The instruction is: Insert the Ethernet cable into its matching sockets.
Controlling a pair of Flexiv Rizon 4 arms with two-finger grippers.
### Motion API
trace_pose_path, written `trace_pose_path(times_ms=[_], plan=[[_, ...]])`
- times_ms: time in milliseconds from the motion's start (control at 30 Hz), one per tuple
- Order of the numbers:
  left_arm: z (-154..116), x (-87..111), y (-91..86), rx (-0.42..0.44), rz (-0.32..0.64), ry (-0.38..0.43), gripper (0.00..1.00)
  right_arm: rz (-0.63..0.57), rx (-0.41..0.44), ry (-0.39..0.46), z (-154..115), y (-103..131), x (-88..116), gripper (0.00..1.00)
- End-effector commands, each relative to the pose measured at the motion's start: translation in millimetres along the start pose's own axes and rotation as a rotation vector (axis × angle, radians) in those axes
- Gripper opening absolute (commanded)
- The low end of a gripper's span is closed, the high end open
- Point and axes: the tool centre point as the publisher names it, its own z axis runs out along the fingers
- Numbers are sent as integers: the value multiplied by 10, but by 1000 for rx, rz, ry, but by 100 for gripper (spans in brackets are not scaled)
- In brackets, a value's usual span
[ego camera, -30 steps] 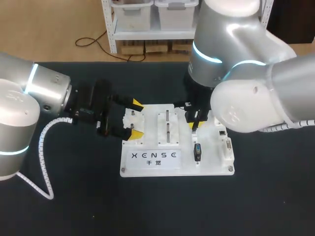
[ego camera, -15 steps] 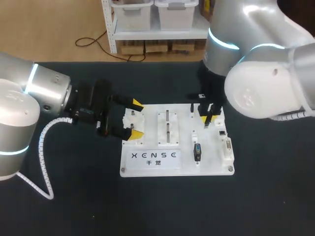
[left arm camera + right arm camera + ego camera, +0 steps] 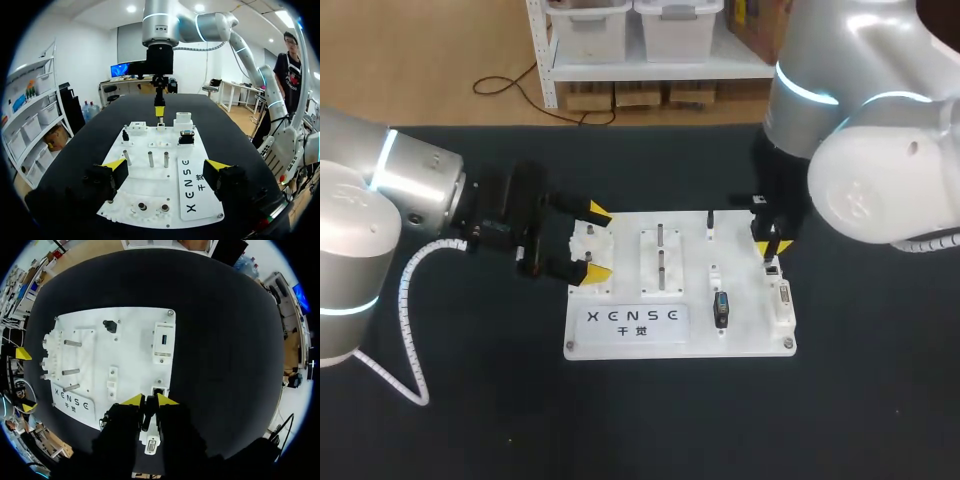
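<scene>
Your right end effector (image 3: 769,243) hangs over the far right part of the white plastic connector board (image 3: 630,335) on the dark bench (image 3: 470,420). Its yellow-tipped fingers are pressed in on the short black Ethernet cable plug (image 3: 148,414) from both sides, and the small white Ethernet socket block (image 3: 158,390) lies just ahead of the tips. Your left end effector (image 3: 166,170) sits at the board's left edge, fingers spread wide, one on either side of that end of the board, whose upright metal pins (image 3: 150,159) stand just ahead.
</scene>
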Motion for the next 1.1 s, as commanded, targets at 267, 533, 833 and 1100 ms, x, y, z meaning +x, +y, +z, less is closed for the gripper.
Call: trace_pose_path(times_ms=[267,533,833,1100], plan=[[2,15,-8,-3,2,-4,100,4,8,-4,55,-73,-30,0],[2,15,-8,-3,2,-4,100,6,7,5,121,-92,-52,0],[2,15,-8,-3,2,-4,100,5,7,7,119,-79,-35,0],[2,15,-8,-3,2,-4,100,4,9,0,146,-103,-71,0]])
